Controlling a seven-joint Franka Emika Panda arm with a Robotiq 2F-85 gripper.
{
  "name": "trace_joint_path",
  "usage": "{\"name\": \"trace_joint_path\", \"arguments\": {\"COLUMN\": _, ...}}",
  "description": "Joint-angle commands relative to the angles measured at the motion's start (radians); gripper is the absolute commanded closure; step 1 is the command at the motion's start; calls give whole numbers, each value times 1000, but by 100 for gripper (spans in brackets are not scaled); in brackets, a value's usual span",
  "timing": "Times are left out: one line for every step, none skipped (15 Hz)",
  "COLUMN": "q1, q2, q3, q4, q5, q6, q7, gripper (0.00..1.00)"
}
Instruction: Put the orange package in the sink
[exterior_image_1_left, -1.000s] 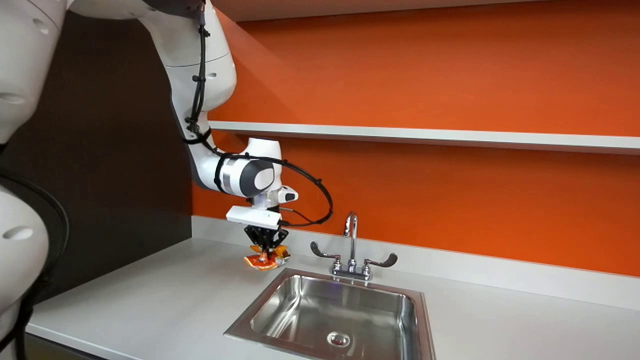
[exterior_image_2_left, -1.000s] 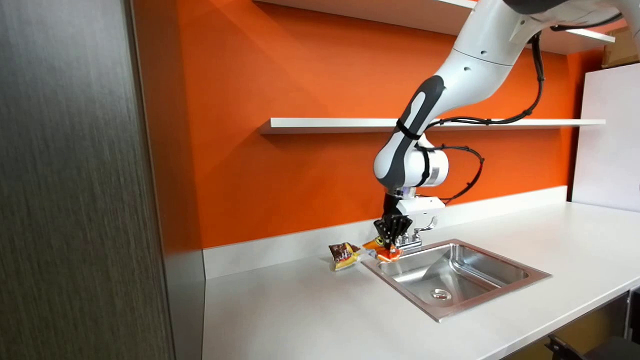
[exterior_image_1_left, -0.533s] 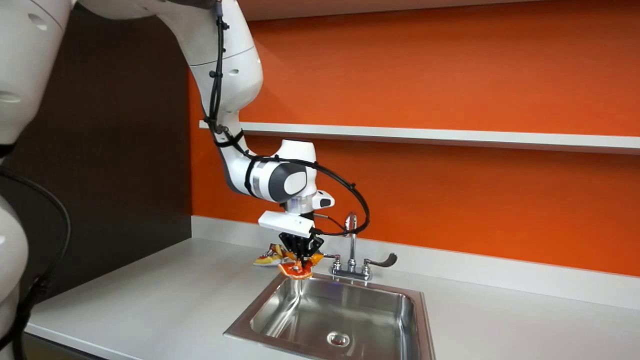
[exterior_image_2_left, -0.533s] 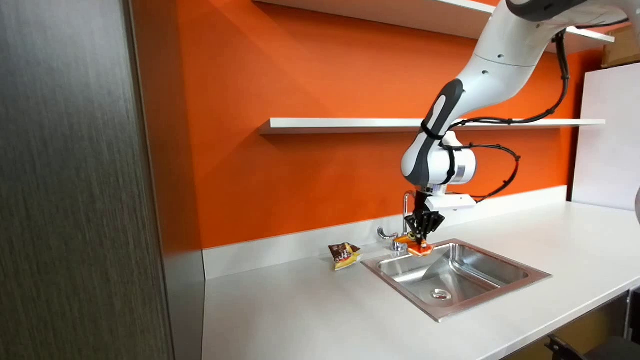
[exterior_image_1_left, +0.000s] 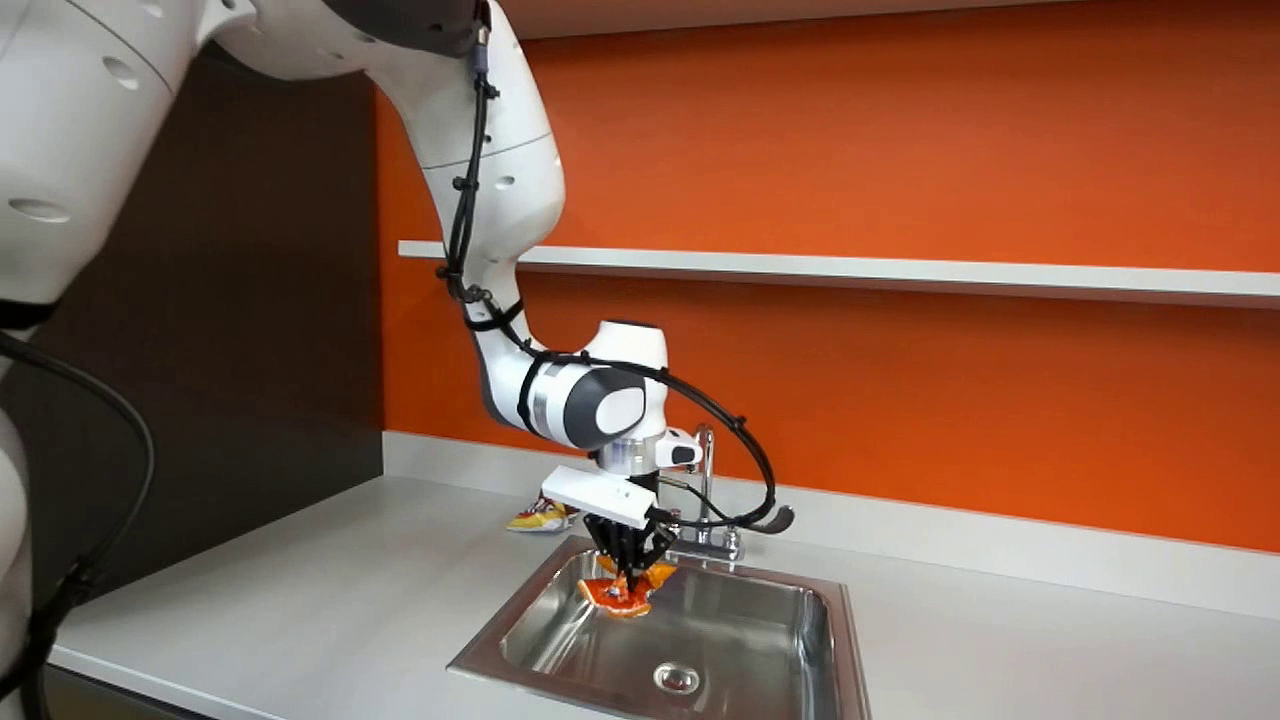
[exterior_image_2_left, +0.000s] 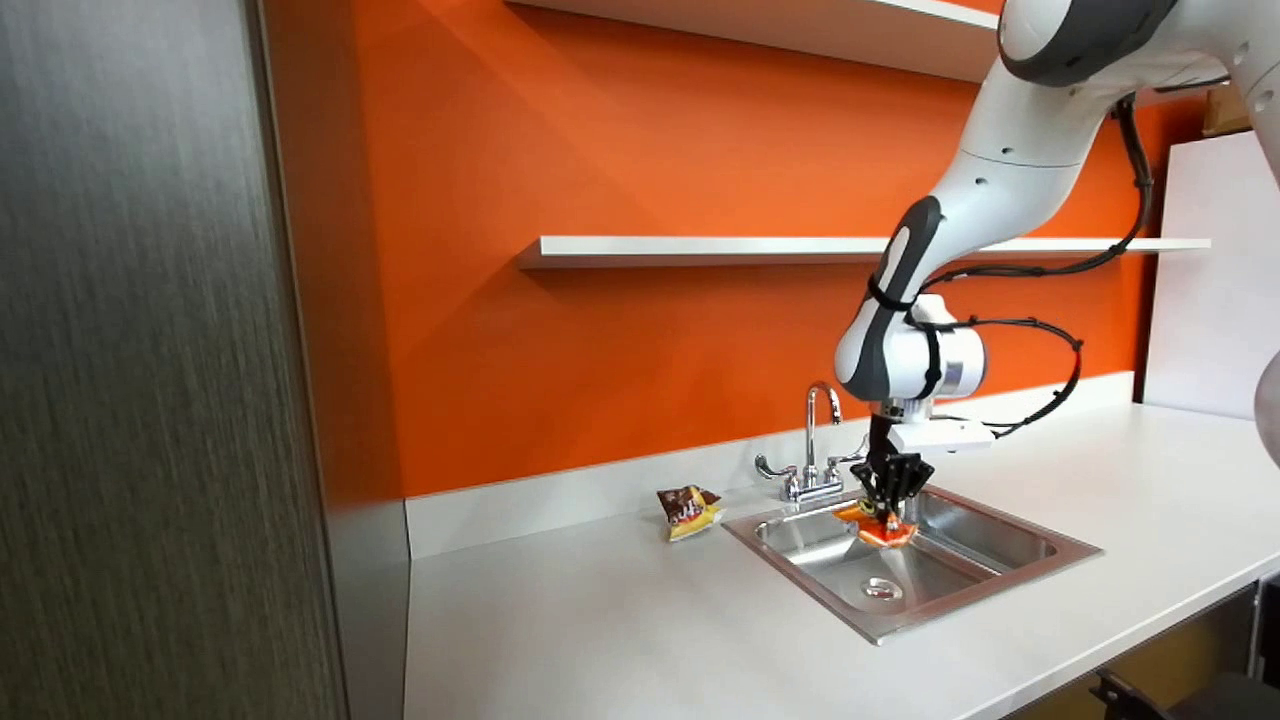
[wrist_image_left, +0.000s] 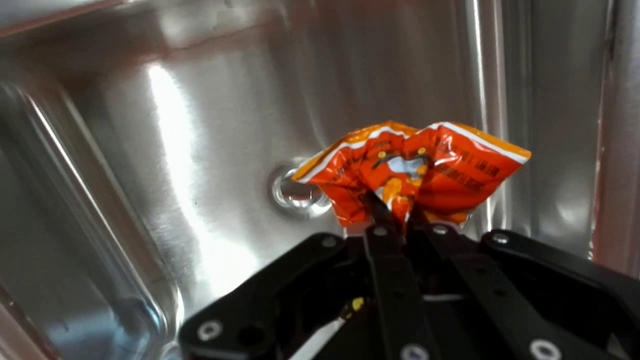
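Observation:
The orange package (exterior_image_1_left: 610, 600) is a crinkled orange-red pouch, pinched in the middle by my gripper (exterior_image_1_left: 629, 578). It also shows in an exterior view (exterior_image_2_left: 884, 534) and in the wrist view (wrist_image_left: 452, 167), where its ends fan out on both sides of the fingers. My gripper (exterior_image_2_left: 890, 515) is shut on it and points down. The sink (exterior_image_1_left: 851, 650) is a rectangular steel basin with a drain. The package hangs over the back part of the basin; its exact height above the bottom is hard to tell. In the wrist view, the basin (wrist_image_left: 235, 115) fills the background behind the package.
A chrome two-handled faucet (exterior_image_2_left: 812, 430) stands behind the sink, close to my gripper. A brown and yellow packet (exterior_image_2_left: 688, 512) lies on the counter (exterior_image_1_left: 300, 600) beside the sink, near the backsplash. A white shelf (exterior_image_1_left: 850, 268) runs along the orange wall above.
My gripper has carried the orange package from the counter beside the sink, sideways over the basin, and then lower. The brown and yellow packet has stayed and now shows in both exterior views.

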Motion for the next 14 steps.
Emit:
{"name": "trace_joint_path", "arguments": {"q1": -40, "q2": 88, "q3": 31, "q4": 33, "q5": 27, "q6": 23, "q7": -49, "gripper": 98}}
{"name": "trace_joint_path", "arguments": {"q1": -49, "q2": 109, "q3": 39, "q4": 38, "q5": 28, "q6": 29, "q7": -54, "gripper": 98}}
{"name": "trace_joint_path", "arguments": {"q1": -60, "q2": 129, "q3": 50, "q4": 41, "q5": 31, "q6": 33, "q7": -59, "gripper": 98}}
{"name": "trace_joint_path", "arguments": {"q1": -69, "q2": 149, "q3": 59, "q4": 47, "q5": 31, "q6": 36, "q7": -62, "gripper": 98}}
{"name": "trace_joint_path", "arguments": {"q1": -80, "q2": 166, "q3": 69, "q4": 51, "q5": 31, "q6": 39, "q7": -65, "gripper": 98}}
{"name": "trace_joint_path", "arguments": {"q1": -90, "q2": 184, "q3": 76, "q4": 57, "q5": 29, "q6": 45, "q7": -68, "gripper": 98}}
{"name": "trace_joint_path", "arguments": {"q1": -99, "q2": 197, "q3": 85, "q4": 61, "q5": 29, "q6": 46, "q7": -69, "gripper": 98}}
{"name": "trace_joint_path", "arguments": {"q1": -108, "q2": 212, "q3": 90, "q4": 65, "q5": 27, "q6": 51, "q7": -70, "gripper": 98}}
{"name": "trace_joint_path", "arguments": {"q1": -116, "q2": 224, "q3": 97, "q4": 67, "q5": 27, "q6": 56, "q7": -72, "gripper": 98}}
{"name": "trace_joint_path", "arguments": {"q1": -124, "q2": 234, "q3": 103, "q4": 70, "q5": 25, "q6": 61, "q7": -71, "gripper": 98}}
{"name": "trace_joint_path", "arguments": {"q1": -131, "q2": 242, "q3": 108, "q4": 71, "q5": 23, "q6": 66, "q7": -71, "gripper": 98}}
{"name": "trace_joint_path", "arguments": {"q1": -136, "q2": 250, "q3": 111, "q4": 73, "q5": 21, "q6": 71, "q7": -70, "gripper": 98}}
{"name": "trace_joint_path", "arguments": {"q1": -141, "q2": 257, "q3": 113, "q4": 73, "q5": 19, "q6": 76, "q7": -70, "gripper": 98}}
{"name": "trace_joint_path", "arguments": {"q1": -145, "q2": 260, "q3": 117, "q4": 72, "q5": 18, "q6": 79, "q7": -70, "gripper": 98}}
